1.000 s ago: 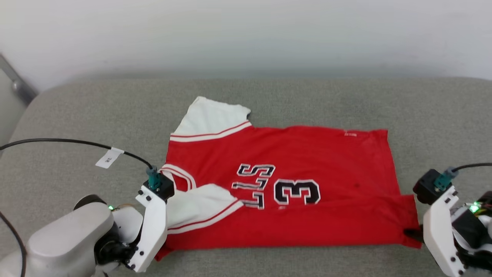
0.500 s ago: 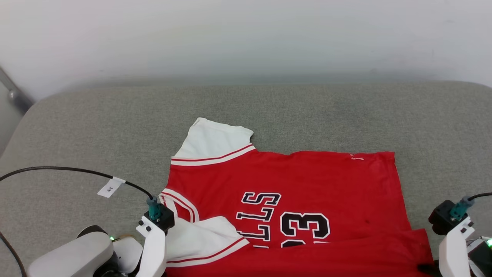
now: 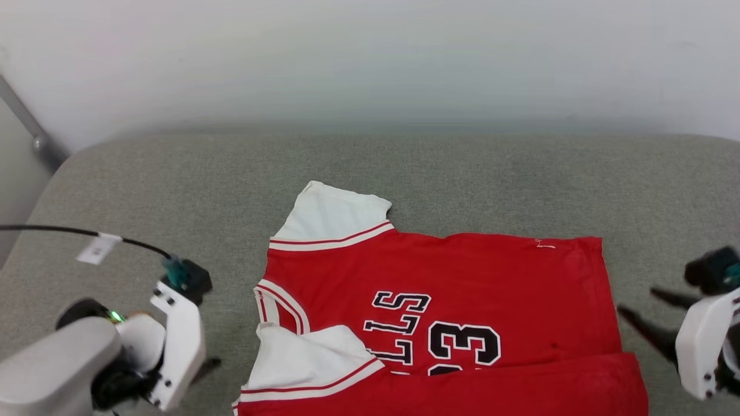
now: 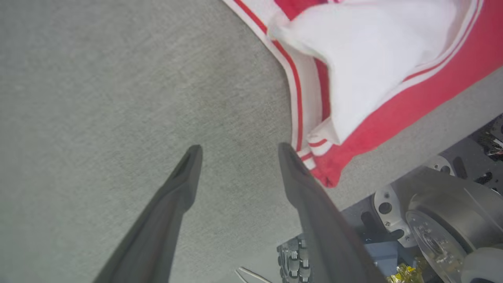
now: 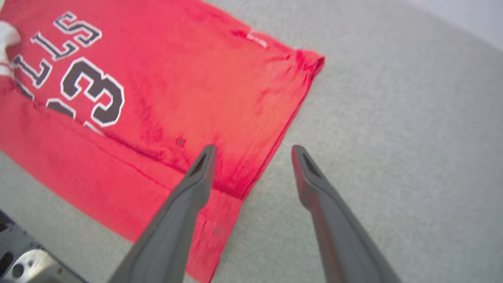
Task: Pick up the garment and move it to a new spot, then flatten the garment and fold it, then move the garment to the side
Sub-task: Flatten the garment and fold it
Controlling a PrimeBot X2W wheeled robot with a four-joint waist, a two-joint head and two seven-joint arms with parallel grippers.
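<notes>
a: where does the garment [image 3: 462,277] lie?
b: flat on the grey cushion [image 3: 173,185], front up. collar end toward the robot's left, hem toward its right. the near long edge is folded up over the front as a red band and covers the lower part of the black number

a: sleeves?
b: far white sleeve [image 3: 332,214] is spread out on the cushion. near white sleeve [image 3: 306,358] is folded in over the red front, beside the letters

a: left gripper [image 4: 239,151]?
b: jaws wide apart, nothing between them. it hangs over bare cushion. in the left wrist view one finger [image 4: 306,188] ends just beside the garment's striped corner; touching or not, cannot tell

a: right gripper [image 5: 254,151]?
b: also spread and empty. in the right wrist view one finger is over the red cloth and the other is over bare cushion. in the head view its tips stand off the garment's right edge, apart from it

a: anything else?
b: a black cable [image 3: 133,242] with a white tag [image 3: 95,249] runs to the left wrist. a pale wall [image 3: 370,58] stands behind the cushion
</notes>
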